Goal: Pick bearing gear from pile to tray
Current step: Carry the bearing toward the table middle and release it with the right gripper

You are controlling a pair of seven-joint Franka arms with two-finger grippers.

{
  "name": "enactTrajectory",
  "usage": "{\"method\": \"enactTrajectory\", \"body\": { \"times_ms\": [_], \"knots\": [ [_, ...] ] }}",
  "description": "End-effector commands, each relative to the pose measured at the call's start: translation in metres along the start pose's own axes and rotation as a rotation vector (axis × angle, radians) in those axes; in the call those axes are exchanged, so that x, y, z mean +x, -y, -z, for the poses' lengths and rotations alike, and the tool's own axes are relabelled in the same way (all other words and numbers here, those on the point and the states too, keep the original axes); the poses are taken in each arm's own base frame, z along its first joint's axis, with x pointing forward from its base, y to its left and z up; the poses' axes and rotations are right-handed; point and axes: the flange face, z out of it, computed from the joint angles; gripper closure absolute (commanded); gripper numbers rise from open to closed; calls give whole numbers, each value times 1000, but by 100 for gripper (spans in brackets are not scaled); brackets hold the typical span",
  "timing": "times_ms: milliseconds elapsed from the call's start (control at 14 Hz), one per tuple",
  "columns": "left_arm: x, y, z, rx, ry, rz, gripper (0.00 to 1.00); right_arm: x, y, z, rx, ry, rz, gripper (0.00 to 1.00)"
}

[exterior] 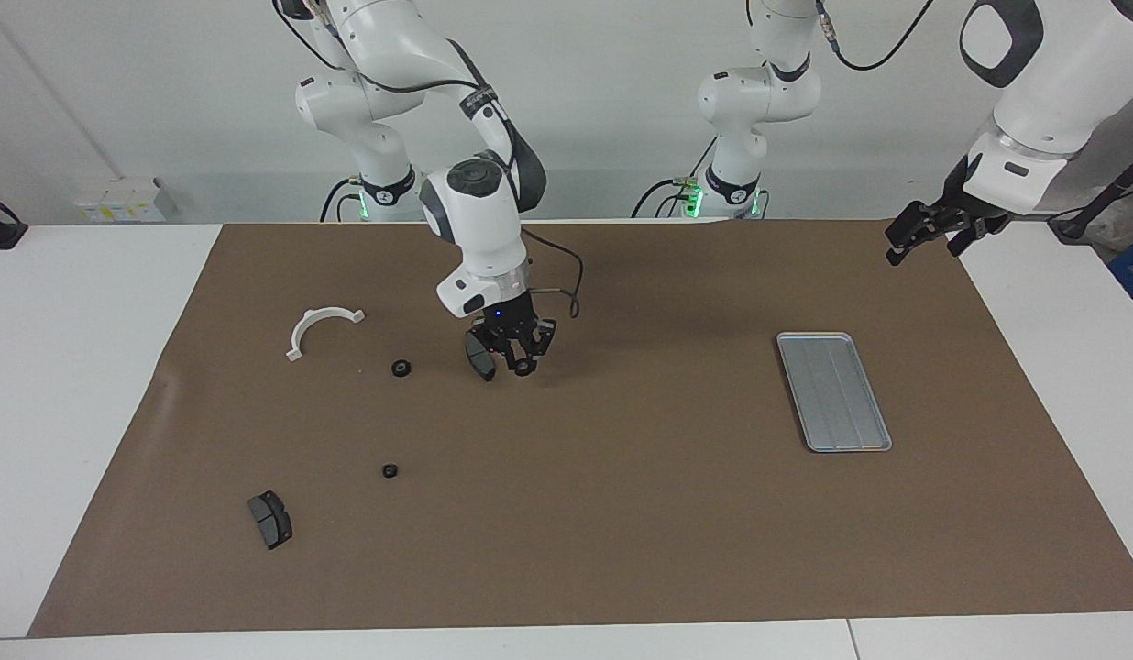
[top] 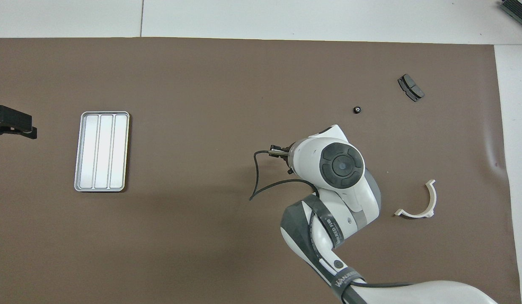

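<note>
The right gripper (exterior: 522, 365) hangs over the middle of the brown mat (exterior: 621, 513), clenched on a small black gear (exterior: 524, 368), just beside a dark grey pad (exterior: 478, 355); the left gripper (exterior: 924, 232) waits released above the mat's corner by its base. Nearer the robots lies the white half-ring bracket (exterior: 321, 326), then a gear (exterior: 401, 368), farther a second gear (exterior: 390, 471) and a pad (exterior: 270, 519). The tray (exterior: 832, 391) sits toward the left arm's edge.

Three gears (exterior: 401, 368) (one held), two pads (exterior: 269, 519), bracket (exterior: 321, 323), tray (exterior: 832, 391).
</note>
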Motion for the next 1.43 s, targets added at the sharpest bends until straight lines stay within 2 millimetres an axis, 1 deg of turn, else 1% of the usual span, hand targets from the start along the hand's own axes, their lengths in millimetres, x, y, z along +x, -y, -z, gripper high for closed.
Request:
{"method": "enactTrajectory", "body": {
  "times_ms": [0, 72, 215, 286, 358, 430, 573, 644, 716, 788, 859, 931, 1002, 1074, 1146, 1289, 1360],
  "knots": [
    [-4, 2, 3, 19, -15, -3, 0, 3, 21, -13, -14, 7, -19, 100],
    [-4, 2, 3, 19, -15, -3, 0, -1, 33, -22, -24, 21, -28, 100],
    [-4, 2, 3, 19, -15, -3, 0, -3, 49, -37, -64, 23, -40, 100],
    [-5, 2, 3, 19, -14, -3, 0, -7, 59, -47, -83, 9, -30, 100],
    [-4, 2, 2, 19, -14, -3, 0, -9, 62, -57, -98, -1, -34, 100],
    [-4, 2, 4, 18, -18, 0, 0, -11, 65, -62, -98, -5, -37, 100],
    [-4, 3, 3, 18, -20, -4, 0, -25, 76, -66, -95, 0, -30, 94],
    [-1, 3, 6, 16, -41, -5, 0, -33, 83, -70, -93, 3, -17, 87],
    [2, -1, 7, 15, -66, -9, 0, -39, 84, -76, -104, 5, 0, 83],
    [5, -1, 7, 13, -89, -10, 0, -42, 86, -77, -105, 6, 8, 78],
    [8, 1, 10, 12, -109, -1, 0, -48, 90, -78, -110, 13, 18, 64],
    [8, 3, 11, 15, -113, -8, 0, -51, 94, -74, -106, 12, 22, 34],
    [8, 2, 12, 17, -117, -14, 0, -48, 93, -70, -104, 8, 19, 5],
    [9, 4, 12, 16, -121, -13, 0, -39, 89, -61, -100, -1, 9, 0],
    [8, 4, 13, 13, -129, -10, 0, -26, 81, -42, -93, -18, -5, 0],
    [9, 4, 13, 12, -132, 5, 0, -3, 60, -18, -96, -38, 2, 0],
    [10, 4, 11, 10, -129, 4, 0, 8, 45, -10, -100, -43, 15, 0]
  ]
}}
